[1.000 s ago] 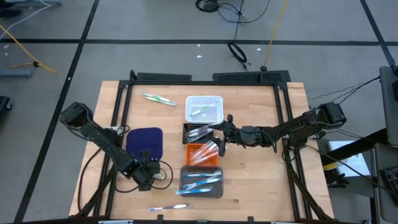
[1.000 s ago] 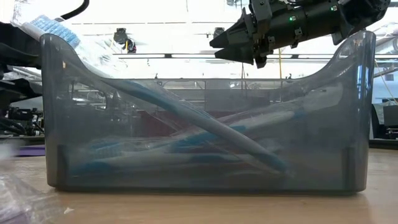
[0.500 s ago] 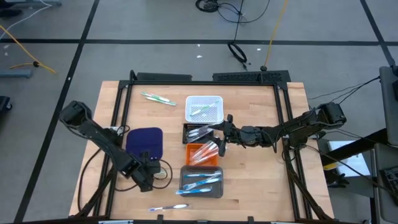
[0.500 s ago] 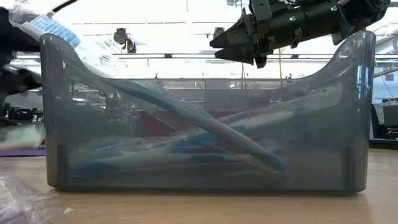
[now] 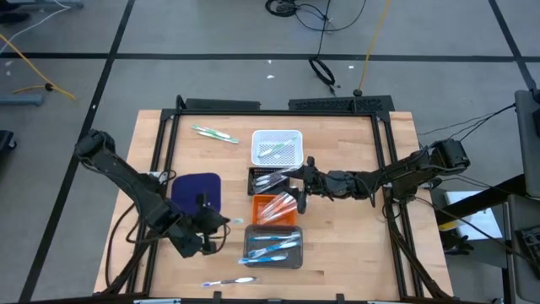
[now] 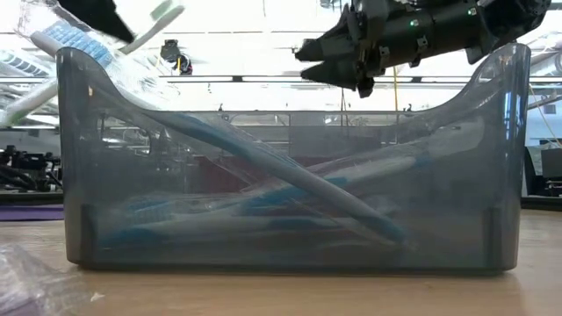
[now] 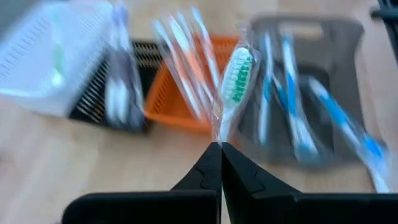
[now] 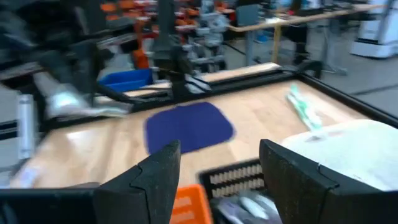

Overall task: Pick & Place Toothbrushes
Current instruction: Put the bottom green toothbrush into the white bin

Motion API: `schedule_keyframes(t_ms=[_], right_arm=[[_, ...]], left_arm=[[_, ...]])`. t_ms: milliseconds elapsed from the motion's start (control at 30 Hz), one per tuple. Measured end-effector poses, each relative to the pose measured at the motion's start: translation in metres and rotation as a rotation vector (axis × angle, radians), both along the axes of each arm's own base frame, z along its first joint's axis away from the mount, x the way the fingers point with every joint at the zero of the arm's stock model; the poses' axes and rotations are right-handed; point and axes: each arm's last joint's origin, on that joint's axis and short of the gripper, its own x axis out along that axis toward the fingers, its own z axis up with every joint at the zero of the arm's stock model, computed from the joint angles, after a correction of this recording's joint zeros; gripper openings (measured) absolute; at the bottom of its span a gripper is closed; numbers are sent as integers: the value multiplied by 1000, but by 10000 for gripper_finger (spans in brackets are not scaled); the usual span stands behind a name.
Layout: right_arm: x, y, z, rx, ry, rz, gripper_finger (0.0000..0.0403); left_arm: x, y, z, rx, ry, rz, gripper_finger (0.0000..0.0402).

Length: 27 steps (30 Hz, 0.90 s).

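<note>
The left hand [image 7: 220,147], clamped on a wrapped green toothbrush [image 7: 232,87] by its neck, could let it slip over the bench's left-middle; the right hand [image 8: 217,155] hangs apart mid-bench.

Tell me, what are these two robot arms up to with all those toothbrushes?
They are sorting toothbrushes into small trays. The left gripper is shut on a green toothbrush in a clear wrapper, holding it near the grey tray of blue brushes. The right gripper hangs open over the orange tray in the middle. A white tray and a black tray sit beyond, and a few toothbrushes lie loose on the table.
</note>
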Motion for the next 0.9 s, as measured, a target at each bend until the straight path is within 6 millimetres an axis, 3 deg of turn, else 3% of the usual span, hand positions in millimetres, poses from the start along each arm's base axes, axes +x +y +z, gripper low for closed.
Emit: schedule_keyframes(t_ms=[467, 700, 900], right_arm=[[-1, 16, 13, -52, -121, 99, 210], [-2, 17, 18, -53, -173, 101, 210], [-2, 17, 20, -65, -198, 98, 210]], left_arm=[[48, 31, 40, 108, -289, 90, 0], [64, 48, 49, 59, -376, 107, 0], [81, 56, 43, 56, -405, 107, 0]])
